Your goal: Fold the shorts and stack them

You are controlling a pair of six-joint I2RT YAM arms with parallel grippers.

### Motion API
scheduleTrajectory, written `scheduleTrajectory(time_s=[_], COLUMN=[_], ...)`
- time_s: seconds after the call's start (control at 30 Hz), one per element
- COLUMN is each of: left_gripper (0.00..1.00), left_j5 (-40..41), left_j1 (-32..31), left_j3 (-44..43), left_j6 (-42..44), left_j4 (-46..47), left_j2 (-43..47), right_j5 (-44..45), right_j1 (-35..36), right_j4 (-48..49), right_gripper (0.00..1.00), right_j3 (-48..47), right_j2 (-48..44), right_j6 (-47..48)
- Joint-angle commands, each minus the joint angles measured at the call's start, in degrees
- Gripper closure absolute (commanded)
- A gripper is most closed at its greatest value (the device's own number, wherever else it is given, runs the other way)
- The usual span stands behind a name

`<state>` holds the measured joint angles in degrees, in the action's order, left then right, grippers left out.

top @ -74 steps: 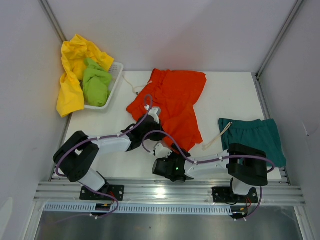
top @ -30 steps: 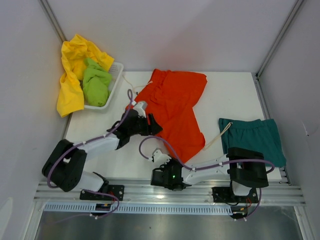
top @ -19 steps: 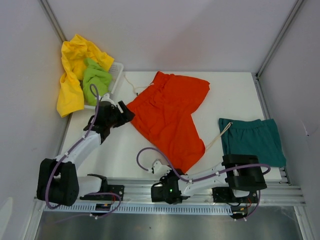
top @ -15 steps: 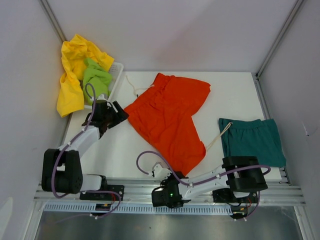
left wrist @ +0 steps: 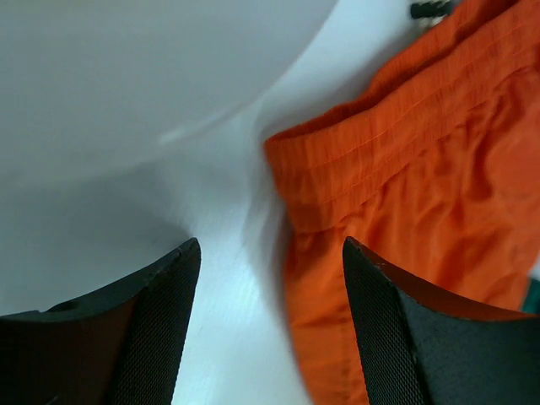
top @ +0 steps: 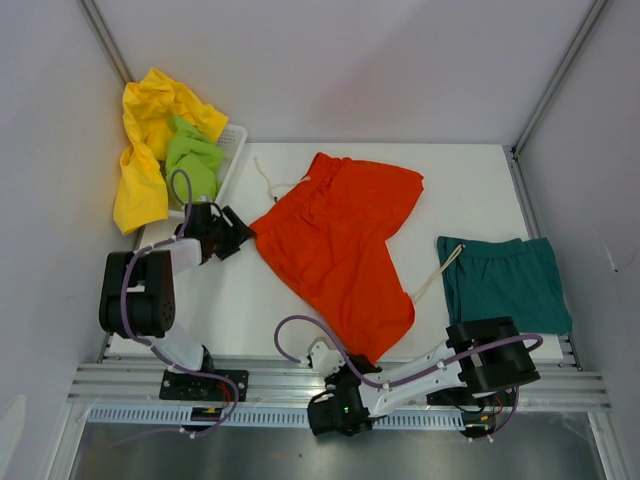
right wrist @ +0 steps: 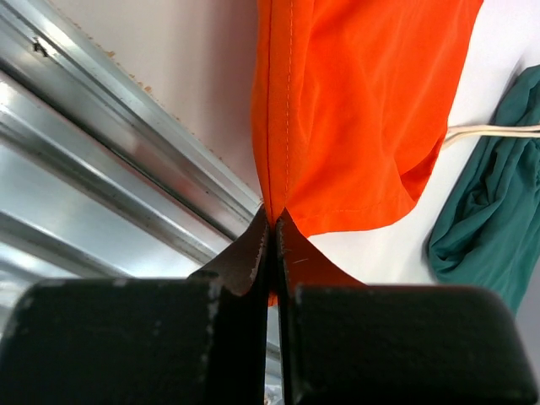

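Top view, orange-red shorts (top: 340, 240): spread open mid-table (top: 460, 190), waistband towards the upper left, one leg drawn out towards the near rail (top: 250, 380).
Top view, its drawstring (top: 268, 180): seen trailing off the waistband on the upper-left side of the orange-red shorts.
Top view, dark teal shorts (top: 510, 280): laid folded to the right of the orange-red shorts, apart from them; a pale cord (top: 432, 280) runs from them to just beside the orange leg.
Top view, white basket (top: 228, 165): placed to the upper left of the orange-red shorts; lime green shorts (top: 192, 160) are heaped in it and yellow shorts (top: 145, 130) are draped over its far side.
Top view, left gripper (top: 232, 232): found just off the left corner of the orange-red shorts' waistband.
Top view, right gripper (top: 355, 368): found at the near tip of the orange-red leg, over the rail.
Left wrist view, left gripper (left wrist: 270, 249): jaws are held wide apart with bare white table (left wrist: 228, 354) and the edge of the orange-red shorts seen between them.
Left wrist view, orange-red shorts (left wrist: 422, 186): the waistband corner is seen just beyond the fingertips; the right finger (left wrist: 396, 337) overlaps the cloth in the picture, but contact cannot be told.
Right wrist view, right gripper (right wrist: 272, 218): jaws are pressed together on the hem edge of the orange-red shorts (right wrist: 354, 110).
Right wrist view, cloth: the stitched hem is seen pulled taut away from the pinch.
Right wrist view, rail (right wrist: 110, 160): seen to the left of the orange-red shorts.
Right wrist view, dark teal shorts (right wrist: 489, 211): seen to the right of the orange-red shorts, with the pale cord (right wrist: 498, 131) beside them.
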<state>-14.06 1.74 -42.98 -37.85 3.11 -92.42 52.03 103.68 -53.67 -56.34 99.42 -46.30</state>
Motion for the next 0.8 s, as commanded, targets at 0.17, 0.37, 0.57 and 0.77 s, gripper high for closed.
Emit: scheduleTrajectory(time_s=[0.17,0.37,0.57,0.77], left_gripper=[0.29,0.35,0.57,0.73], left_j5=[-6.16,-4.39,0.00,1.23], left_j1=[0.11,-1.12,-4.02,-5.51], left_j3=[-0.17,0.27,0.53,-2.54], left_j6=[-8.47,-11.10,-11.55,-11.46], left_j4=[13.75,16.83,17.98,16.22], left_j2=[-6.44,-9.79,-9.53,-11.11], right_j5=[1.93,1.93,2.46,2.55], right_j1=[2.05,2.58,3.46,4.95], right_j4=[-3.02,-2.93,-4.86,-5.22], right_gripper=[1.00,1.00,1.00,1.00], right_j3=[-3.43,-3.87,-5.19,-6.24], right_j2=[0.43,0.16,-0.36,-2.56], right_j6=[-5.64,-5.73,-5.99,-4.76])
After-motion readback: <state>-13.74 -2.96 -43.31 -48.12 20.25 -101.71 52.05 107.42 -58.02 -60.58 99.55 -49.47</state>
